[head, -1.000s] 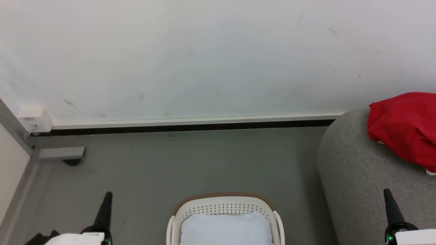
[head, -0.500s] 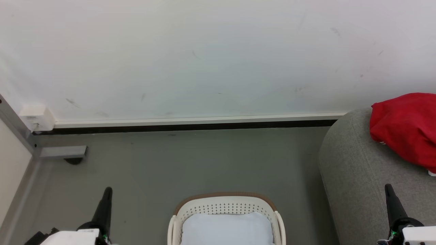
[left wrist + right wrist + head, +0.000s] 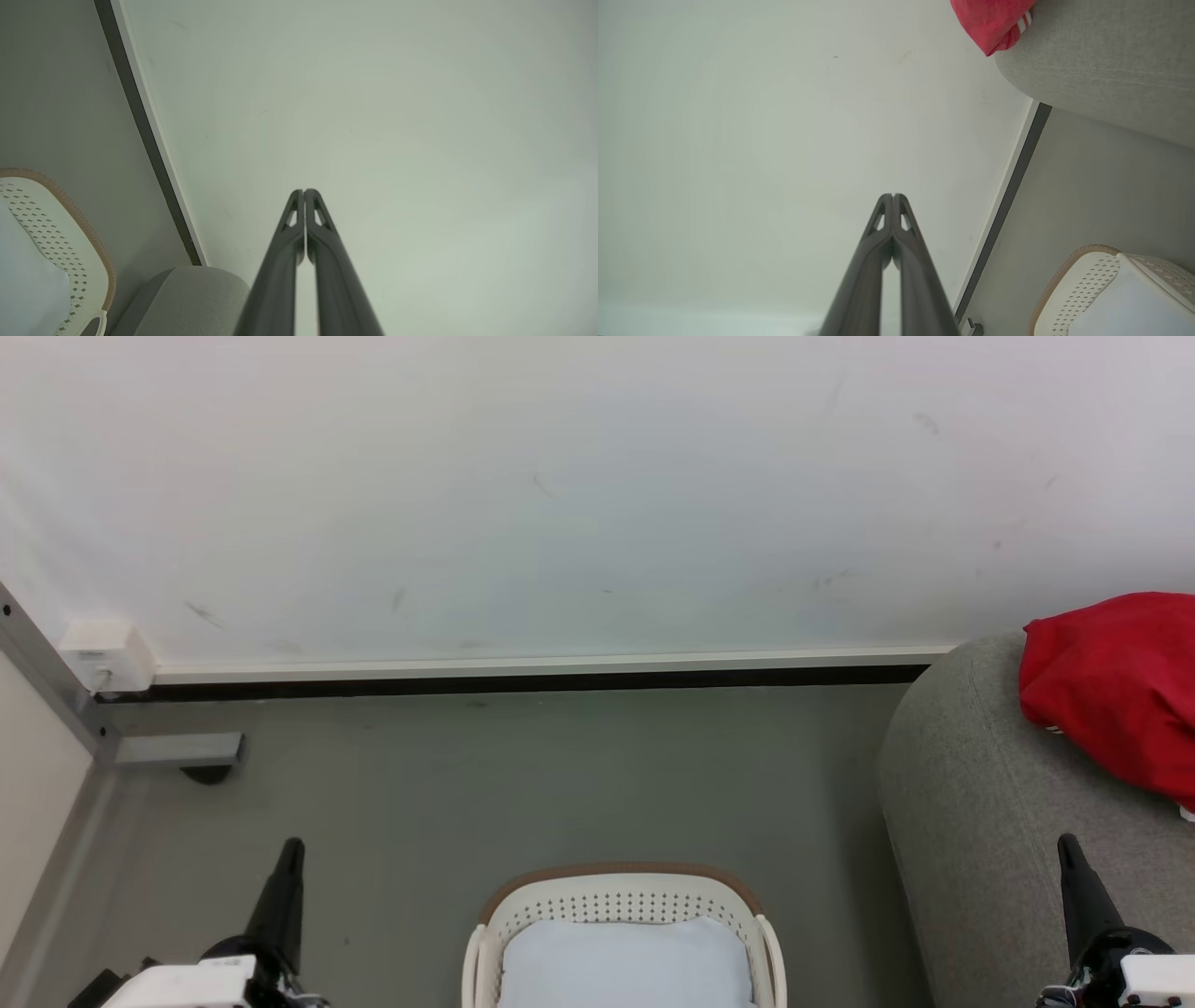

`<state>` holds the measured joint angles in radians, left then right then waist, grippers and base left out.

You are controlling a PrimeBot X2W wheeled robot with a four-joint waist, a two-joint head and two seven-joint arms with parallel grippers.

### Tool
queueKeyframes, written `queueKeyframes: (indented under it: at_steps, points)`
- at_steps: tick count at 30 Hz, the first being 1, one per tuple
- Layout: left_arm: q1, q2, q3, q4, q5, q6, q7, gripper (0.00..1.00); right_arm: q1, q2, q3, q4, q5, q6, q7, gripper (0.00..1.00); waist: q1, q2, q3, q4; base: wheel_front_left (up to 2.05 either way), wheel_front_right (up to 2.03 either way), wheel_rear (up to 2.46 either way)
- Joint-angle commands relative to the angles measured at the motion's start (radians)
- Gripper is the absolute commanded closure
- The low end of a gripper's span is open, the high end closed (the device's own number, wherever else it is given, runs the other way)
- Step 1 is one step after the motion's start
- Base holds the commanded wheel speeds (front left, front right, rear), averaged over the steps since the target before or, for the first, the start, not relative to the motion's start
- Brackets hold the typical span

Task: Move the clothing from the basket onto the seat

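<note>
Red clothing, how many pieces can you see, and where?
1: a red clothing heap lies on the grey seat, cut by the picture's right edge; it may hold more pieces. In the basket lies a pale pad; anything beneath is hidden.
</note>
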<state>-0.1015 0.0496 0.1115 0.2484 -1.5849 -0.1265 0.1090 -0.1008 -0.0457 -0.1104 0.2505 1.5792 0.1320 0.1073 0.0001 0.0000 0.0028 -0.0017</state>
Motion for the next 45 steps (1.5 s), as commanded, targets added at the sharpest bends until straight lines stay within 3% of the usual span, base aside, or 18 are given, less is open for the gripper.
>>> queueKeyframes:
  at_steps: [1, 45]
  points:
    - [-0.011, 0.001, 0.005, -0.004, -0.023, -0.007, 0.007, 1.00, -0.013, -0.008, -0.006, -0.009, 0.030, -0.002, 0.008, 1.00, -0.0001, 0.0000, 0.000, 0.001, 0.00, 0.00, 0.00]
    - [-0.012, 0.001, 0.005, -0.005, -0.034, -0.007, 0.009, 1.00, -0.013, -0.008, -0.006, -0.009, 0.034, -0.002, 0.010, 1.00, -0.0001, 0.0000, 0.000, 0.002, 0.00, 0.00, 0.00]
